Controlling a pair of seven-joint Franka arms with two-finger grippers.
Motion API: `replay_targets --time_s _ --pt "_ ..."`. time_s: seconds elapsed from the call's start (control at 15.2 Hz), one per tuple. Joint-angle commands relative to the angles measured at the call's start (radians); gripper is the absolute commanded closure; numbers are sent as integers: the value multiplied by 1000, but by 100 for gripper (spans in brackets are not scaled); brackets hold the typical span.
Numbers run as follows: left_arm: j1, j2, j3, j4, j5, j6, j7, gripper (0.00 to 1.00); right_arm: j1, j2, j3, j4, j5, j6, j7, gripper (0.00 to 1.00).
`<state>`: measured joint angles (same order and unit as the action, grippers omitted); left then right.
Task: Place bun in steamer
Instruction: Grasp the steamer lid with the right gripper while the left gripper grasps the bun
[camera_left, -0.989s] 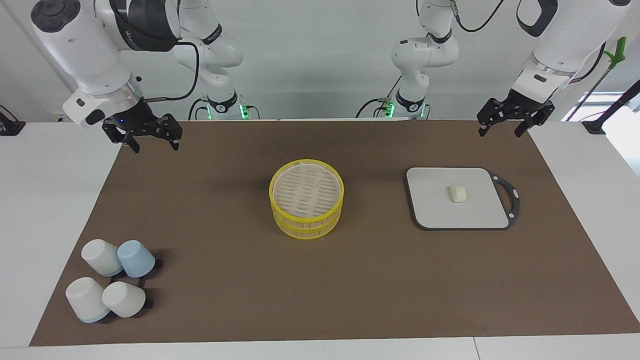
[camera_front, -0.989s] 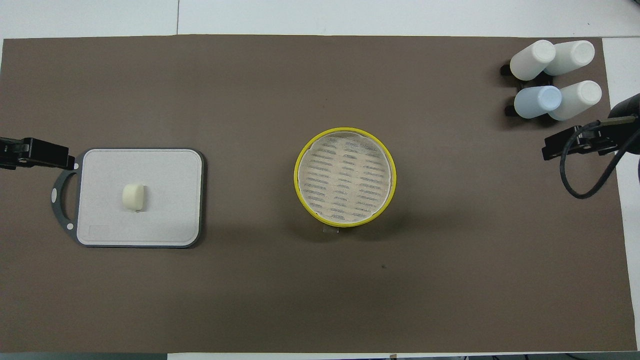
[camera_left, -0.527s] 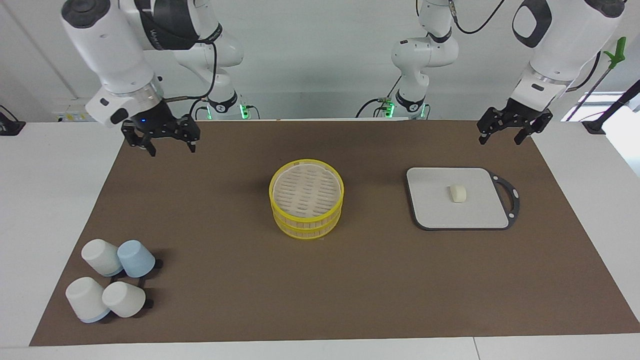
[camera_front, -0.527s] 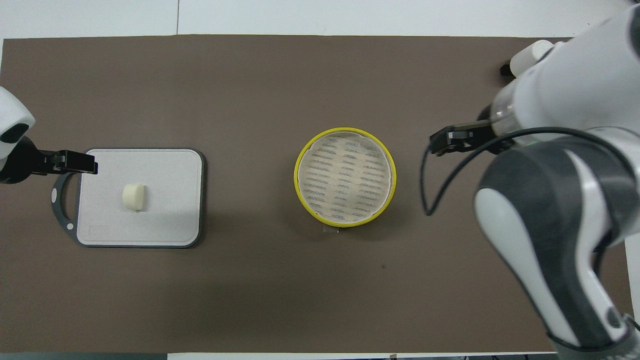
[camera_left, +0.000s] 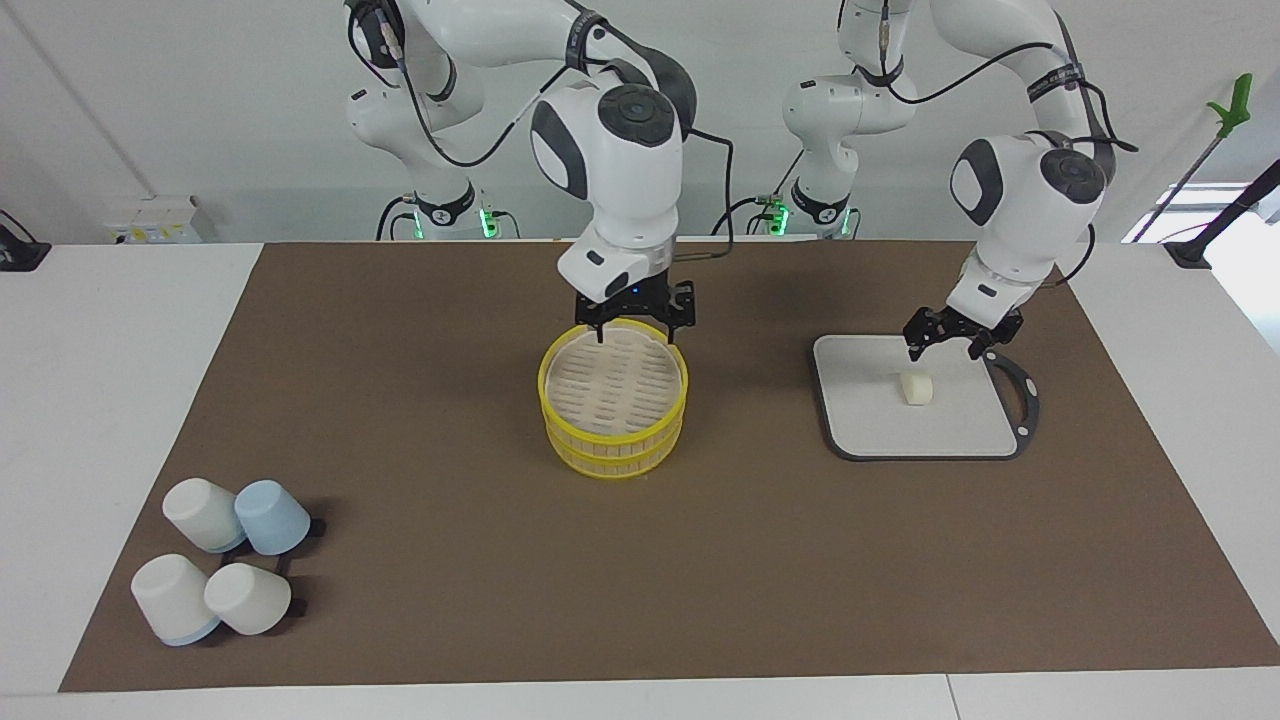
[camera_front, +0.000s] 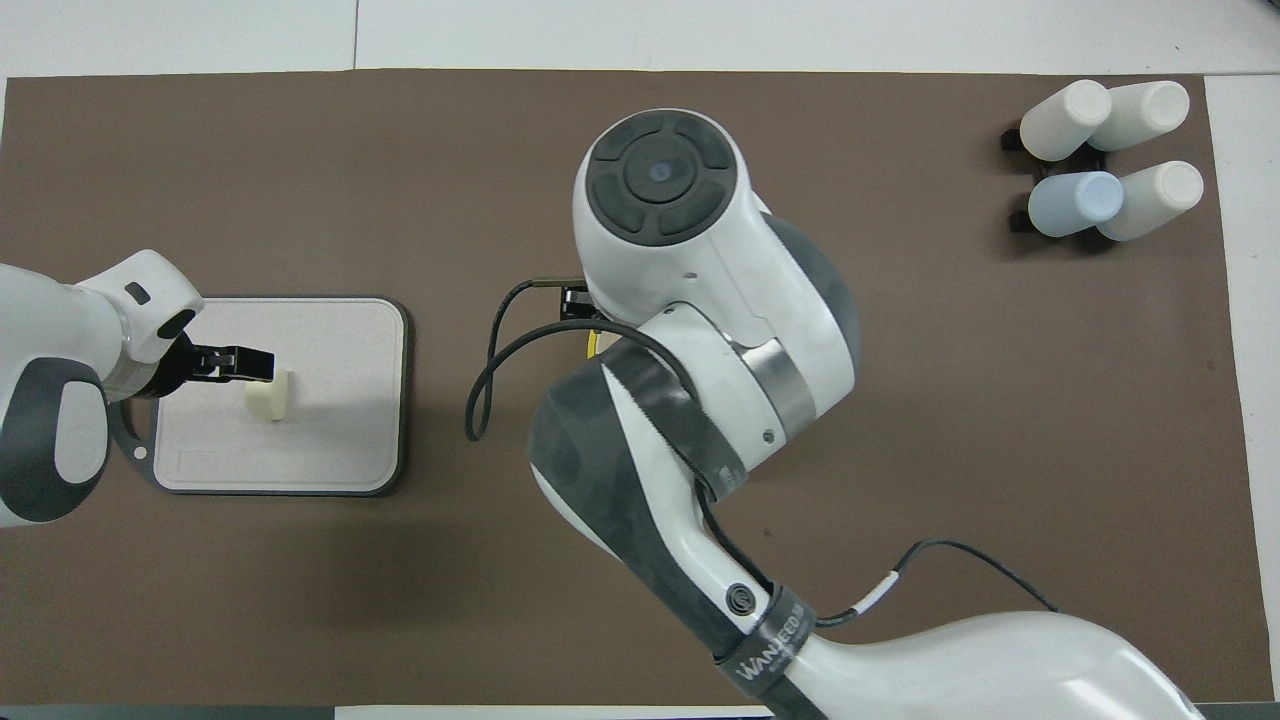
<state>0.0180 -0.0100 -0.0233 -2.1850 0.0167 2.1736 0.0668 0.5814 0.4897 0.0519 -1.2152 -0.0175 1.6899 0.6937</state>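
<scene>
Facing view: left gripper (camera_left: 947, 343), fingers spread and empty, hovers over the bun (camera_left: 916, 388) on the grey board (camera_left: 860, 420) toward the left arm's edge. Right gripper (camera_left: 635, 325), released, hangs over the mid-table steamer (camera_left: 612, 440). Approach step; next, descend and pinch the bun.

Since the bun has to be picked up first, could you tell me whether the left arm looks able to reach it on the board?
Probably yes: the left end effector hangs open just over the bun on the grey board, with nothing between them.
</scene>
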Motion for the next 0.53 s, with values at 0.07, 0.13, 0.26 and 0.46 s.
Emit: replay_targets --time_s 0.07,0.13,0.26,0.46 --pt "10 54 3 -58 34 124 24 3 72 96 -7 89 -33 29 68 1" --pt "10 56 2 -71 34 136 27 5 77 99 -6 85 -32 40 85 1" --pt "8 62 2 -84 34 155 27 5 83 98 -6 51 -33 77 115 2" --pt "8 79 2 -102 34 164 25 10 83 99 -6 14 -33 120 116 2"
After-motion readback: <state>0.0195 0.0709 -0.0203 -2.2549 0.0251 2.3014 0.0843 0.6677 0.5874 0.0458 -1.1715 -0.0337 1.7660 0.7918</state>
